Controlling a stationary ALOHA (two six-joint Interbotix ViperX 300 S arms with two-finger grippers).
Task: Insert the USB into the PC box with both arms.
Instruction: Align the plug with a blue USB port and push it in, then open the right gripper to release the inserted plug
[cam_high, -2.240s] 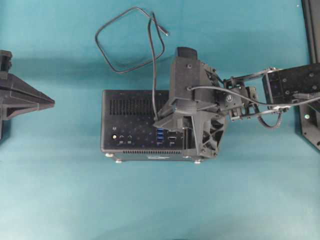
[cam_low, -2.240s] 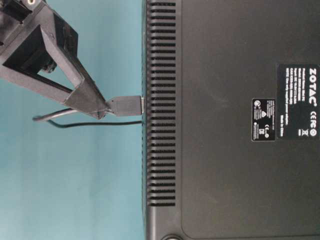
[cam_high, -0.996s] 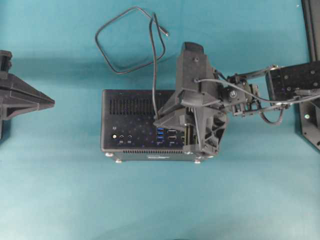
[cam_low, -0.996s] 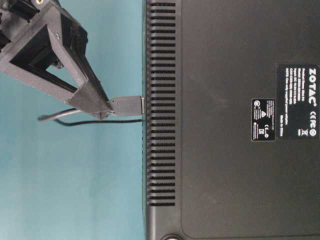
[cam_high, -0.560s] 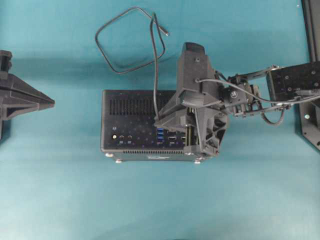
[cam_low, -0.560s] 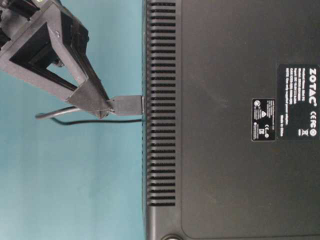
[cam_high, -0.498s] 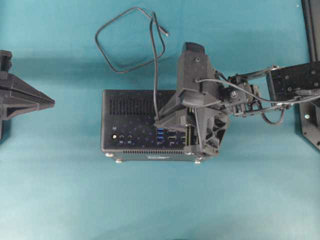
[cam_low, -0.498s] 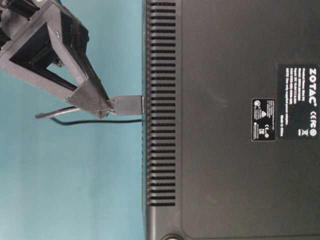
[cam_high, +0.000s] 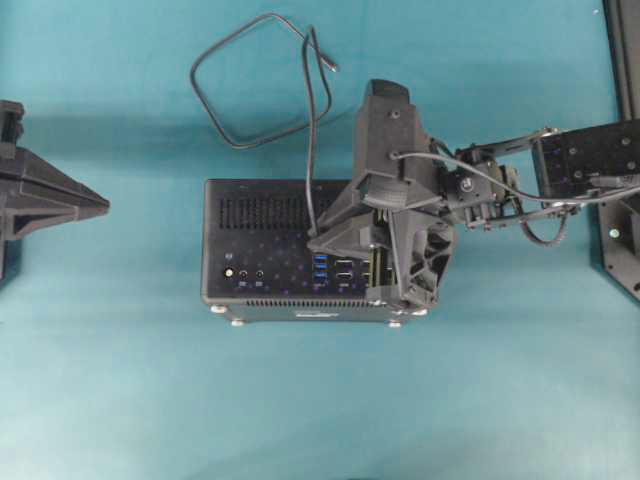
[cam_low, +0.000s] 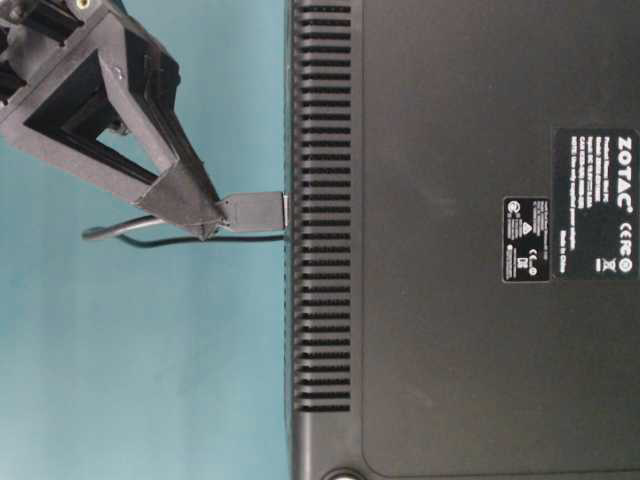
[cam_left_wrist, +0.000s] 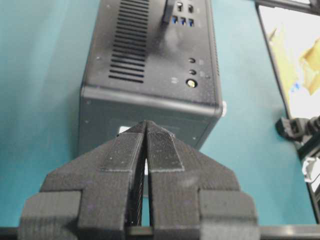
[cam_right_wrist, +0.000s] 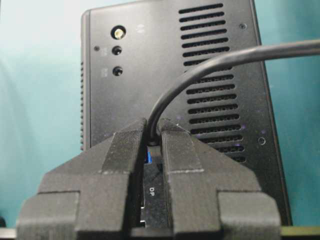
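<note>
The PC box (cam_high: 262, 250) lies on the teal mat with its port panel facing up. My right gripper (cam_high: 313, 240) hangs over the blue ports, shut on the USB plug (cam_low: 254, 211). At table level the plug's black body meets the panel edge of the PC box (cam_low: 460, 300), with hardly any metal showing. The USB cable (cam_high: 250, 80) rises from the plug and loops behind the box; in the right wrist view the cable (cam_right_wrist: 225, 57) leaves my right gripper (cam_right_wrist: 152, 129). My left gripper (cam_left_wrist: 146, 125) is shut and holds nothing, stopped short of the box's left end (cam_left_wrist: 150, 107).
The left gripper (cam_high: 98, 205) sits at the mat's left edge, well apart from the box. The right arm's frame (cam_high: 622, 60) runs along the right edge. Small silver feet (cam_high: 237, 321) stick out of the box's near side. A white and yellow patch (cam_left_wrist: 295, 60) lies beyond the mat.
The right gripper has shifted and tilted very slightly with the plug still pressed to the port panel; the cable tail moved a little. The left gripper has stayed still.
</note>
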